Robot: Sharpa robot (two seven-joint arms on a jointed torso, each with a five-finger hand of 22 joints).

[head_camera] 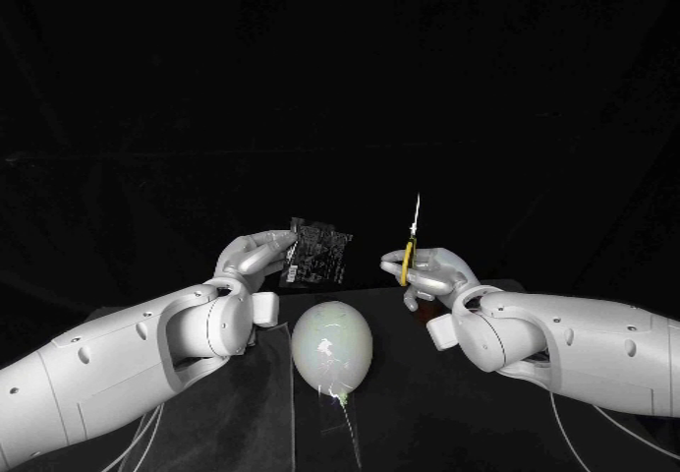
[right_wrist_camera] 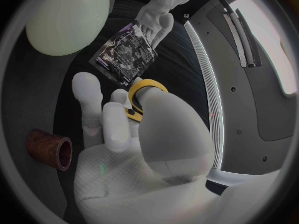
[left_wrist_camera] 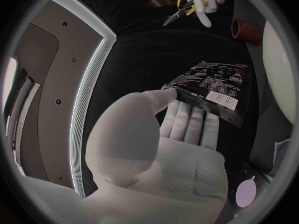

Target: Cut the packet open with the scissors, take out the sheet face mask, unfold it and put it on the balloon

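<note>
Head view showed the left hand raised above the black table, its thumb and fingers pinching one side edge of the dark packet, which hung upright in the air. Near it but apart, the right hand gripped the yellow-handled scissors, blades pointing straight up. The pale balloon lay on the table below, between both wrists, with bare tabletop beside it. A brown tube sat on the table.

Black packet, yellow-handled scissors, pale green balloon.
</note>
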